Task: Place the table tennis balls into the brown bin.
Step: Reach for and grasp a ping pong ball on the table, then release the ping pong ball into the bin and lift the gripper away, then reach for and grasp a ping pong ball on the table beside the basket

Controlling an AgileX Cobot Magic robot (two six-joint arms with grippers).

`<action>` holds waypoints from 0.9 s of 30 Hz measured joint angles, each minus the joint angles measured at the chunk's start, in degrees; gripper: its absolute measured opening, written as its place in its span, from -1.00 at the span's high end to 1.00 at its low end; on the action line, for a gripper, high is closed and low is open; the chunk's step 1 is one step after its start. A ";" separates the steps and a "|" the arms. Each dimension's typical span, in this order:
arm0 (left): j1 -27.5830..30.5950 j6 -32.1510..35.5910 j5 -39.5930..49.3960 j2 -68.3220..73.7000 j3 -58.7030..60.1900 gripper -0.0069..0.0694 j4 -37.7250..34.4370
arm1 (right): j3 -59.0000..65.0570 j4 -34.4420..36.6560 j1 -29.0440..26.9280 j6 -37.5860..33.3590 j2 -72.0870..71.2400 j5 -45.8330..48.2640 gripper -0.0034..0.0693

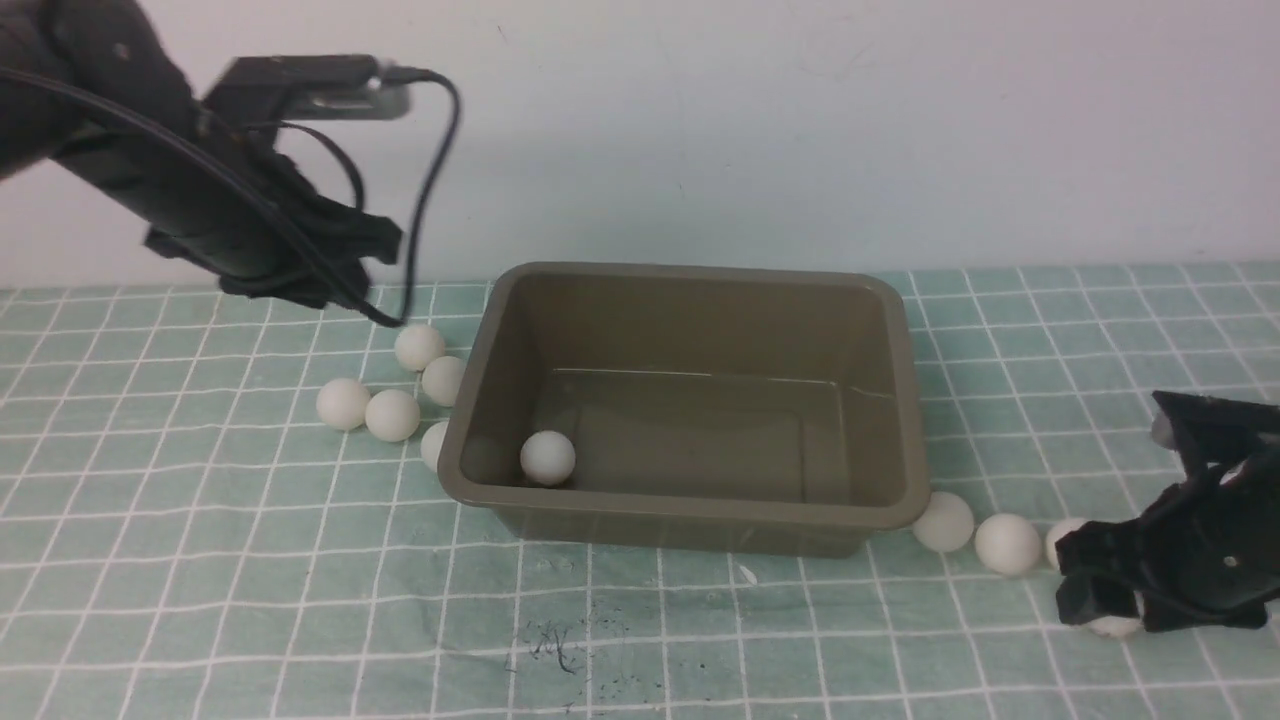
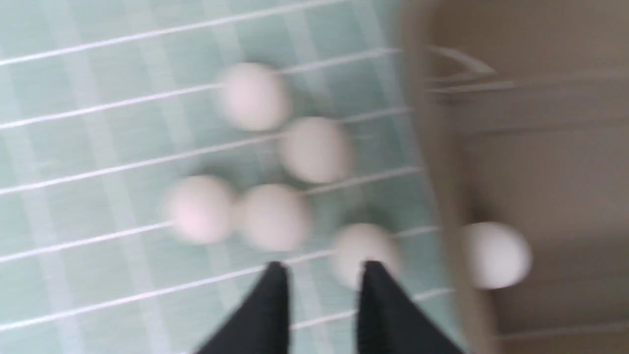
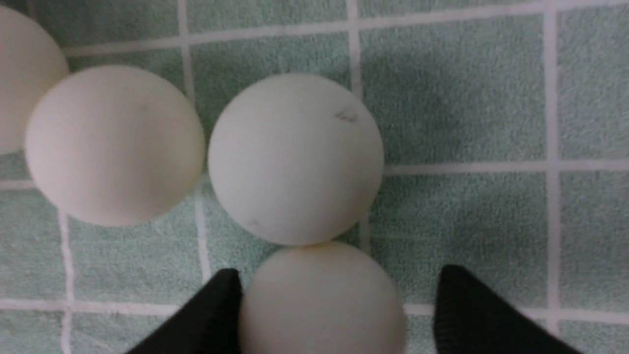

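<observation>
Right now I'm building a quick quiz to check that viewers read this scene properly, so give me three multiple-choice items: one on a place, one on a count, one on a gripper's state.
1. Where is the robot's right gripper?
A) Over the brown bin
B) Around a ball beside the bin's right side
C) Among the balls left of the bin

2. How many balls are inside the bin?
A) One
B) Three
C) Five

3. How do the right gripper's jaws stand?
A) Shut, with nothing between them
B) Apart, with a ball between them

Key:
1: B, the right gripper has its fingers either side of a ball, right of the brown bin.
2: A, a single ball shows in the bin.
3: B, the right wrist view shows a gap between one finger and the ball.
</observation>
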 joint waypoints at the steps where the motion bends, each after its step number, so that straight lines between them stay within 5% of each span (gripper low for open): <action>1: 1.22 0.05 0.25 0.07 0.00 0.68 0.22 | 0.00 0.01 0.00 0.04 0.00 0.30 -0.02; 7: 6.90 4.51 2.18 3.34 0.00 0.77 0.88 | -0.05 2.38 0.00 0.05 -9.59 8.49 -0.09; 11: 6.58 8.53 2.18 6.85 0.00 0.53 -0.29 | -0.91 8.17 2.58 -1.82 -18.38 8.87 -0.09; 19: 4.43 11.10 -6.87 14.28 0.00 -0.48 -3.31 | -17.78 10.86 14.62 -4.27 -10.17 7.78 -0.12; 27: 4.13 10.35 -13.89 19.22 0.00 -0.66 -3.59 | -32.80 8.69 16.73 -2.88 -0.47 14.95 -0.62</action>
